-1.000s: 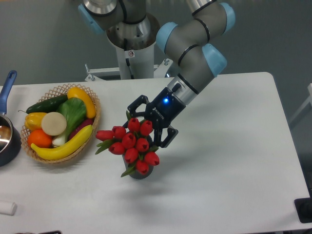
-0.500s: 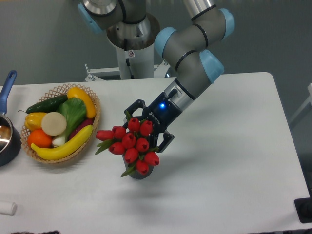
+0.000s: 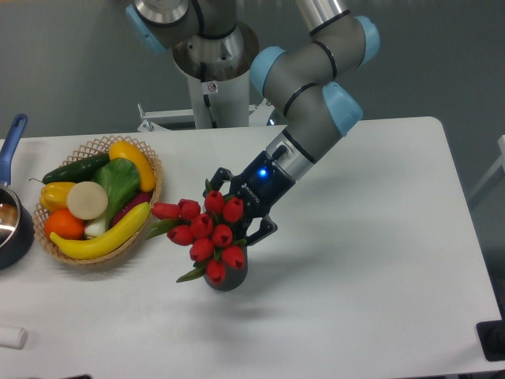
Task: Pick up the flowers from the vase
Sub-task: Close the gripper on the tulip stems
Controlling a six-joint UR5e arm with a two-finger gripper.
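A bunch of red tulips, the flowers (image 3: 203, 237), is seen standing in the vase (image 3: 230, 277), a dark grey cylinder of which only the lower wall shows beneath the blooms, near the middle of the white table (image 3: 371, 260). The buds and green leaves are spread up and to the left of the vase, toward the basket. The gripper (image 3: 240, 208) is lowered from the upper right into the top of the bunch, just above the vase, with its blue light lit; one dark finger is visible above and left of the buds and another to their right, so the fingers are set apart on either side of the bunch, but whether the flowers are actually clamped cannot be told, since the buds hide the fingertips. To the left of the vase, a woven basket (image 3: 155, 192) is shown filled with a banana (image 3: 102, 235), an orange (image 3: 64, 225), a cucumber (image 3: 75, 168), yellow peppers and leafy greens; the leftmost tulip bud lies just beside its rim. Farther left of the vase, at the frame's edge, a dark pot (image 3: 12, 230) with a blue handle is partly cut off.
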